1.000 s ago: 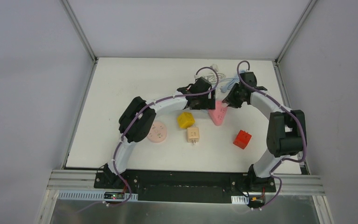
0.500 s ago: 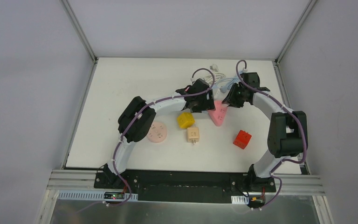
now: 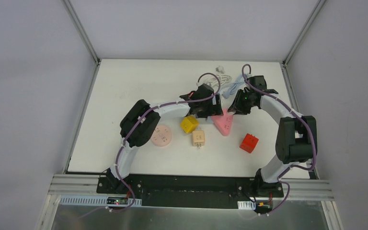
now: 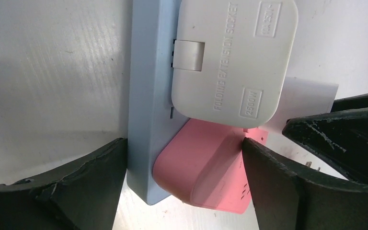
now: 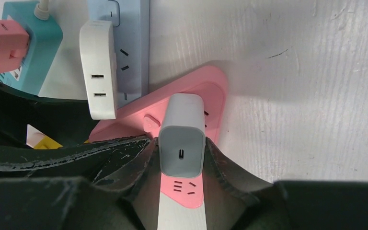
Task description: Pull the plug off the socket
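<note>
**Loose adapters and a blue strip on the white table**

On the white table (image 3: 124,96) a round pink socket disc (image 3: 162,135) lies toward the left. A yellow cube adapter (image 3: 189,124) sits to its right, with a beige adapter (image 3: 199,138) just beside and nearer than it. A red block (image 3: 249,143) rests apart on the right. A white cable (image 3: 224,79) is bunched near the far edge.

A pale blue power strip (image 4: 146,96) lies flat and carries a white adapter (image 4: 232,57) printed "FOLDING EXTENSION SOCKET" and "2500W". Beside the strip sits a teal adapter (image 5: 33,43), with a small pink block (image 5: 0,40) against its side.
</note>
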Action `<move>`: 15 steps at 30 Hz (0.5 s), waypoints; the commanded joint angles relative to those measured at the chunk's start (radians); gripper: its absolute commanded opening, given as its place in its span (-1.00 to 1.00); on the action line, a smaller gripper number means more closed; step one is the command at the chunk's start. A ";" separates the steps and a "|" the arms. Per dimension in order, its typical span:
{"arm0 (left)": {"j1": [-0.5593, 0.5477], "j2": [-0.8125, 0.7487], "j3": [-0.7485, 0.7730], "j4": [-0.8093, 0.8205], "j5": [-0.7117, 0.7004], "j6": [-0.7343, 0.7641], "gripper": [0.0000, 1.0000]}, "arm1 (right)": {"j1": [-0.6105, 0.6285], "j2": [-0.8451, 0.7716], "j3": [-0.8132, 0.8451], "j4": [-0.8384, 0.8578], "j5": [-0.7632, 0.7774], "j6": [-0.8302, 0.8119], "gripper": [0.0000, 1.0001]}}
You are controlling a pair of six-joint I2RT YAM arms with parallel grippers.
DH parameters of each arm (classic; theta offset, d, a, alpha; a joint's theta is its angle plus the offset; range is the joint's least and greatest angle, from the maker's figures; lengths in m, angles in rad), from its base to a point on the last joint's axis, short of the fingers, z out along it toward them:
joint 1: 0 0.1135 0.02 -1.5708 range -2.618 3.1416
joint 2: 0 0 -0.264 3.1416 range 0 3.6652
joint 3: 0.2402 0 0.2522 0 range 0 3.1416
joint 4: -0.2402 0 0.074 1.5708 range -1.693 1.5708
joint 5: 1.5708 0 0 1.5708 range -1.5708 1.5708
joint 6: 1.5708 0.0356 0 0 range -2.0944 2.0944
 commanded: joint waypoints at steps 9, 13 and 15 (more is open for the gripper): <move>-0.009 0.016 -0.001 -0.054 0.000 -0.002 -0.05 | 0.016 -0.053 -0.063 0.129 -0.041 0.117 -0.46; -0.014 0.013 0.000 -0.058 -0.004 0.006 -0.16 | 0.022 -0.060 -0.088 0.175 0.019 0.170 -0.02; -0.015 0.015 -0.001 -0.059 -0.005 0.008 -0.22 | 0.026 -0.055 -0.085 0.174 0.047 0.170 0.07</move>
